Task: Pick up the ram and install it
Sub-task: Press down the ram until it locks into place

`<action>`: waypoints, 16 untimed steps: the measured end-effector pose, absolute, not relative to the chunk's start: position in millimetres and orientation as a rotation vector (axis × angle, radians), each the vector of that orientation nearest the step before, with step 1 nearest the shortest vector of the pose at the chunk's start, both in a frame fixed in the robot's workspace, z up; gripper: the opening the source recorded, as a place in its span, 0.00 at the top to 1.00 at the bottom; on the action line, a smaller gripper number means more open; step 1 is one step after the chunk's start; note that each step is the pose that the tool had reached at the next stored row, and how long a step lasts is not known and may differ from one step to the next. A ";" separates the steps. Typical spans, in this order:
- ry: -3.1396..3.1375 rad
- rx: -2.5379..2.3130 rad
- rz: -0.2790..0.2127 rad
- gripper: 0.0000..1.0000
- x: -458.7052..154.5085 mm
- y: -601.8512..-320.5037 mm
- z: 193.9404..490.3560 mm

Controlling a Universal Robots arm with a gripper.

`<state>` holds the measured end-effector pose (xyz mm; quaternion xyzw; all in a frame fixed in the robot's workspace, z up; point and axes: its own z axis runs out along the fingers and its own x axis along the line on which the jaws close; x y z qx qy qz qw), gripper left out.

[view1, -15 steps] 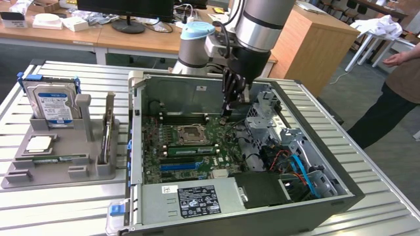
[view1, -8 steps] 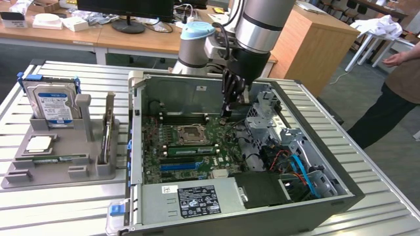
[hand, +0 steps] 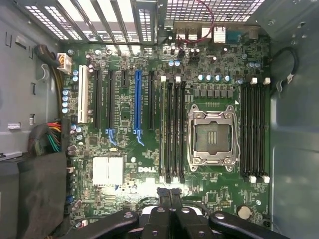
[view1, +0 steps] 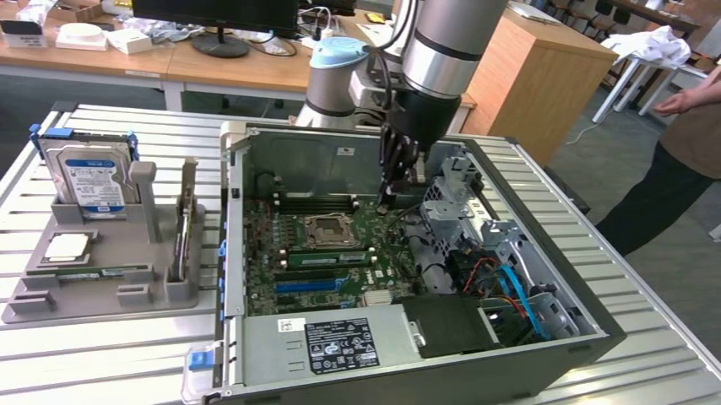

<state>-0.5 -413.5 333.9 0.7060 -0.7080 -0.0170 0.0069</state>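
A green ram stick [view1: 329, 257] sits in a slot on the motherboard [view1: 262, 253], in front of the processor socket [view1: 327, 229]. The wrist view shows this ram stick [hand: 163, 129] seated in the slot farthest from the socket [hand: 211, 135] in its bank. Another ram stick [view1: 182, 232] stands on edge in the grey holder [view1: 90, 299] at the exterior view's left. My gripper [view1: 389, 196] hangs inside the open computer case [view1: 541, 337], above the board near its back wall. Its fingers [hand: 163, 196] are shut together with nothing between them, and the gripper [hand: 169, 191] hovers over the board's edge.
A blue-and-white hard drive [view1: 93, 179] stands in the holder, with a silver processor chip [view1: 66, 246] lying in front of it. The power supply [view1: 327, 342] and drive cage [view1: 462, 190] crowd the case. A person [view1: 676, 160] stands at the exterior view's right.
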 end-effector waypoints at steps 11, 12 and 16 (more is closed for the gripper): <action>-2.216 2.210 -0.056 0.90 -0.5 -413.5 315.8; -2.216 2.210 -0.057 0.90 -0.5 -413.5 314.5; -2.216 2.210 -0.057 0.90 -0.5 -413.5 308.4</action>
